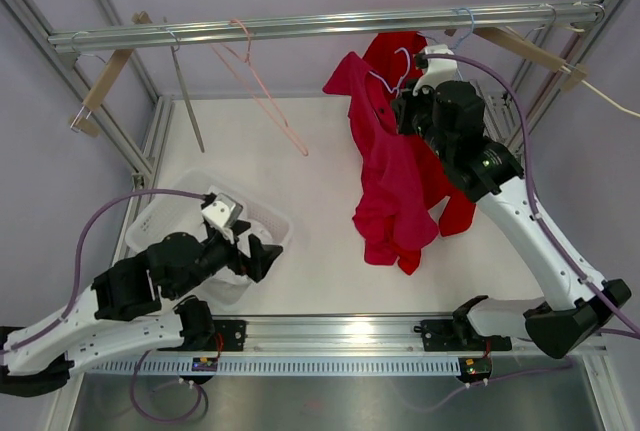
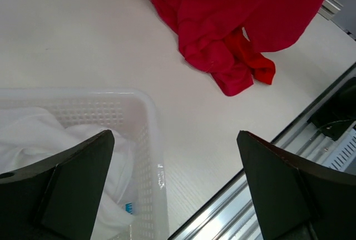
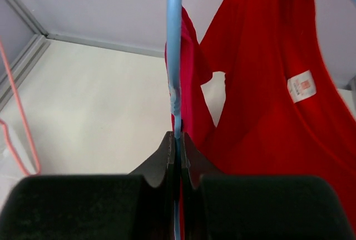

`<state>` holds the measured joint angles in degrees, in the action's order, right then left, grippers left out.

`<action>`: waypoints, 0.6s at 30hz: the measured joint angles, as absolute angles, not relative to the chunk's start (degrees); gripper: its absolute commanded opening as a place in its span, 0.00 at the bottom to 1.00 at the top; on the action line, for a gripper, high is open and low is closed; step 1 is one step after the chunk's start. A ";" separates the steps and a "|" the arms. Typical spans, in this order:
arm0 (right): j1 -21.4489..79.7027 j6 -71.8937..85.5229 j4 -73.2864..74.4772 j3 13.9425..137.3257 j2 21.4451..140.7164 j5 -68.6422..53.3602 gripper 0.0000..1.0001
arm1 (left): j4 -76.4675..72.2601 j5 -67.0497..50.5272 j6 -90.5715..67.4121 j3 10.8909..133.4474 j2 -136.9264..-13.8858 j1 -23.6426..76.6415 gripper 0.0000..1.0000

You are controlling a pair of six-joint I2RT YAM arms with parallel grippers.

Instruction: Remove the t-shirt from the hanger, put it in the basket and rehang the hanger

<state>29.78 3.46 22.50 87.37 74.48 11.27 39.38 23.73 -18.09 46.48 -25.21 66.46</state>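
A white surface [image 1: 330, 251] lies beneath a metal rail [image 1: 300, 25]. The red t-shirt [image 1: 395, 181] hangs near the rail's right end, its lower folds pooled on the surface. Over a white basket [image 2: 150, 140] the left pincer [image 2: 173, 156] gapes wide. The right pincer [image 3: 179, 145] is clamped on the blue hanger [image 3: 174, 56].

Bright, even light; shadows on the white table [image 1: 330, 261] are soft and faint; glare streaks the metal rail [image 1: 330, 328]; close to the wrist lens, the left gripper [image 2: 175, 134] is dark and soft-edged; the t-shirt [image 2: 222, 23] is sharp.
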 measured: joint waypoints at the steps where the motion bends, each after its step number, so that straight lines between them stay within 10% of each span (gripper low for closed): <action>1: 30.30 4.16 22.02 85.73 73.47 11.29 0.00 | 38.70 22.26 -18.31 46.70 -26.39 66.46 0.99; 18: 44.10 14.79 12.80 72.82 59.61 20.86 0.00 | 17.30 13.72 -19.81 55.51 -55.35 78.98 0.99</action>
